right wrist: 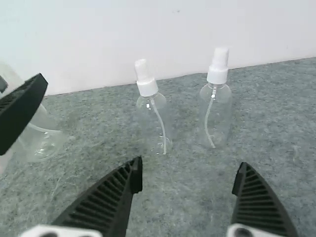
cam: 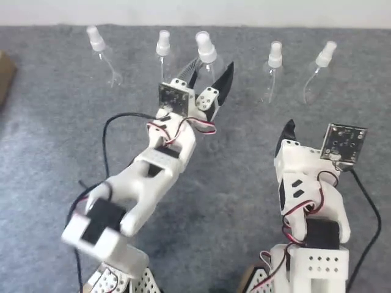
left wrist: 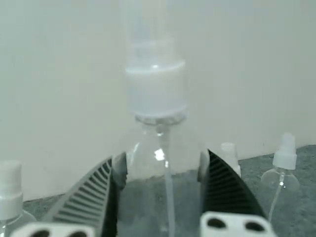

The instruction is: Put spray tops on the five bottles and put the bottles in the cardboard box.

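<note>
Grey felt matting (cam: 244, 201) covers the table and gives every bottle a soft seat. A brown corner at the edge of the high view, on the left arm's side, is probably the cardboard box (cam: 3, 73). It lies well apart from the bottle row.

Four bottles stand along the far side of the mat and a fifth is held above it, and each appears to carry a white top. The capping stage therefore looks complete, and the step in hand is judged to be the setting down of the middle bottle (left wrist: 159, 148) on the mat.

1. The left gripper (cam: 211, 76) is clamped on the middle bottle, one jaw on each side of the clear body, below the spray top (left wrist: 155, 91).
2. The left wrist view shows this bottle upright in the grasp. Keep the grip firm, because the thin clear plastic is likely to be slippery and to flex.
3. Lower the bottle to the mat beside the neighbouring bottle (cam: 162, 46). That bottle and the far-left bottle (cam: 101, 52) stand to its left.
4. Release only when the bottle stands on the mat.

The right gripper (right wrist: 189, 164) hangs with its jaws spread wide and holds nothing. It faces the two right-hand bottles (right wrist: 153, 116) (right wrist: 216, 103) and is positioned for the next pick.
</note>
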Controlling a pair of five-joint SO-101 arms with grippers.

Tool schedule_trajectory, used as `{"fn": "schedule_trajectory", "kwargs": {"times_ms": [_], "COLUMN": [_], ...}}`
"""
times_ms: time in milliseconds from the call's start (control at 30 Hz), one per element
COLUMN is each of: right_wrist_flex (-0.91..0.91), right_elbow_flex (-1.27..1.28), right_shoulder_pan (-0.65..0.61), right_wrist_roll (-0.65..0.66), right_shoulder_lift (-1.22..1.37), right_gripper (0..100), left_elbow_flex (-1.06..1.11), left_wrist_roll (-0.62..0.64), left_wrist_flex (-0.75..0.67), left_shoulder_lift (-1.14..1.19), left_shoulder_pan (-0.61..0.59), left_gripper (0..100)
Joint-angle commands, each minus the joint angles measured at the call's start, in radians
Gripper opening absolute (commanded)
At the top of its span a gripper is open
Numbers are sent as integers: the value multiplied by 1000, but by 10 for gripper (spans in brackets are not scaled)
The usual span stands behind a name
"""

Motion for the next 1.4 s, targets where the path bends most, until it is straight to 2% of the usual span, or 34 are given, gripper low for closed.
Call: {"fn": "schedule_trajectory", "kwargs": {"times_ms": [0, 267, 767, 1000, 1367], "right_wrist_flex": [-19, -21, -21, -19, -13], "right_elbow_flex": [-34, -34, -35, -35, -35], "right_shoulder_pan": [22, 22, 22, 22, 22], "right_wrist_roll": [-11, -11, -11, -11, -11], "right_shoulder_lift": [-24, -24, -24, -24, -24], "right_gripper": [274, 274, 274, 274, 274], "left_elbow_flex": [-143, -397, -367, -403, -476], "left_wrist_roll": [12, 12, 12, -117, -120], "left_wrist_flex": [-51, -51, -46, -51, -51], "left_shoulder_lift": [107, 376, 404, 552, 654], "left_shoulder_pan": [-9, -51, -97, -100, -115], "left_gripper": [13, 14, 13, 13, 16]}}
